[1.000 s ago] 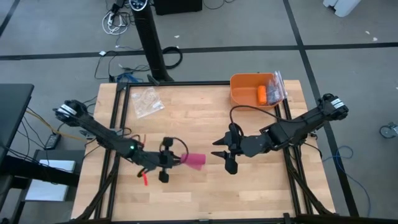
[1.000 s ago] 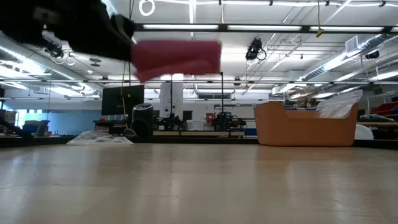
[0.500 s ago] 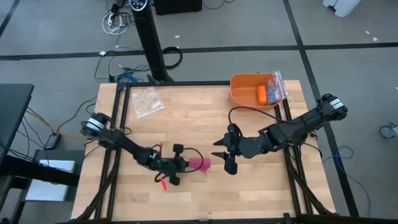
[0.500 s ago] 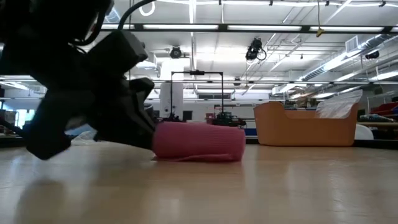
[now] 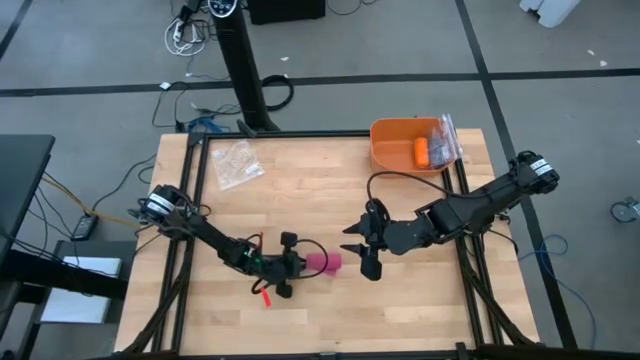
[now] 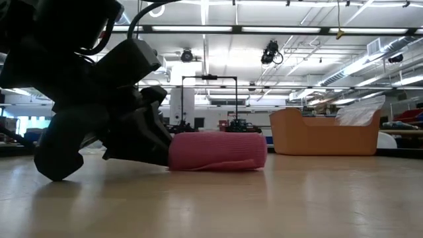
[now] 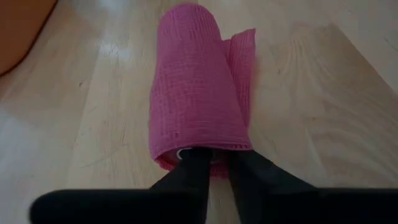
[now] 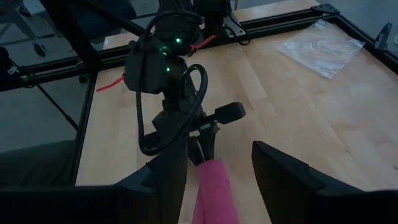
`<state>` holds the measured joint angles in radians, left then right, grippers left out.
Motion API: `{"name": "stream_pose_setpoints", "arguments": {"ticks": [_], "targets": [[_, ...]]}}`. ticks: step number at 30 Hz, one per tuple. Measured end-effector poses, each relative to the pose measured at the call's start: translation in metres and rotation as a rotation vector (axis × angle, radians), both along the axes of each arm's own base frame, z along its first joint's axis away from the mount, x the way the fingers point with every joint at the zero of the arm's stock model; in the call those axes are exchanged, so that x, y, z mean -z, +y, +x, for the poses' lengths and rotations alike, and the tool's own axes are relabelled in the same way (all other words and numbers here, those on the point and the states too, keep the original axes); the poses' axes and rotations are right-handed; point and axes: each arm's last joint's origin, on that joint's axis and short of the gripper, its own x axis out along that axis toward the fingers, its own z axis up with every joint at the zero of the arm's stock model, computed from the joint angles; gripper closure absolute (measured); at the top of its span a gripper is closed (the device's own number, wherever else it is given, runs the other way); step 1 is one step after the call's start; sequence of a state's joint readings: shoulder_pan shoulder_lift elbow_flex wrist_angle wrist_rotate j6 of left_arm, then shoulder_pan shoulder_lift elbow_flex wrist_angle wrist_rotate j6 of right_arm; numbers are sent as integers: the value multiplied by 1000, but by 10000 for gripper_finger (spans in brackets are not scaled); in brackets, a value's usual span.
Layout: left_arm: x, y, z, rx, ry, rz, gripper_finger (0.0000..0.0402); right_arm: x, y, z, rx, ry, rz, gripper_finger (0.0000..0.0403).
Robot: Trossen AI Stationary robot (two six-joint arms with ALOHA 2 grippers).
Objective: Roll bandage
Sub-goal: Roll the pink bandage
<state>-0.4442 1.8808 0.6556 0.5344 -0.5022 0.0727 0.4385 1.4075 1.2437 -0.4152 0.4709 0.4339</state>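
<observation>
The bandage [image 5: 322, 263] is a magenta-pink roll lying on its side on the wooden table near the middle. Its loose tail [image 7: 244, 62] rests flat along the roll's side. My left gripper [image 7: 217, 155] is low at the table, at the roll's left end, with its fingertips at that end. My right gripper [image 5: 362, 255] hangs open above the table just right of the roll, which shows between its fingers [image 8: 214, 186] farther down, untouched. My left gripper meets the roll's end face [image 7: 214, 163], the end toward the table's left. The two fingers [image 7: 186, 171] stand close together with a strip of the pink cloth between their tips. They slant down from the left, along the roll's length. The roll rests on the table.
An orange bin [image 5: 388, 150] at the far right holds a small orange roll [image 5: 422, 152] and crinkly plastic. A clear plastic bag [image 5: 237, 163] lies at the far left. A short red piece [image 5: 265, 296] shows beside my left gripper. Bare wood lies near the front edge.
My left gripper has come down toward the table, carrying the bandage roll. The roll, lifted clear a second ago, now lies on its side on the wood. My right gripper has kept still.
</observation>
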Motion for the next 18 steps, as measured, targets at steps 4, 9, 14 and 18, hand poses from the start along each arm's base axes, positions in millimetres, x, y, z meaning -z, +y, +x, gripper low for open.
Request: {"name": "stream_pose_setpoints", "arguments": {"ticks": [4,9,14,18], "targets": [[-1,0,0,-3,1,-2,293,3,2,2,-2,9,-4,218],[0,0,-2,-6,18,8,257,11,7,6,-27,38,8,218],[-2,1,-3,-15,25,19,244,24,14,14,-45,76,14,217],[-8,2,-7,0,49,64,244,37,19,23,-52,113,17,217]]}}
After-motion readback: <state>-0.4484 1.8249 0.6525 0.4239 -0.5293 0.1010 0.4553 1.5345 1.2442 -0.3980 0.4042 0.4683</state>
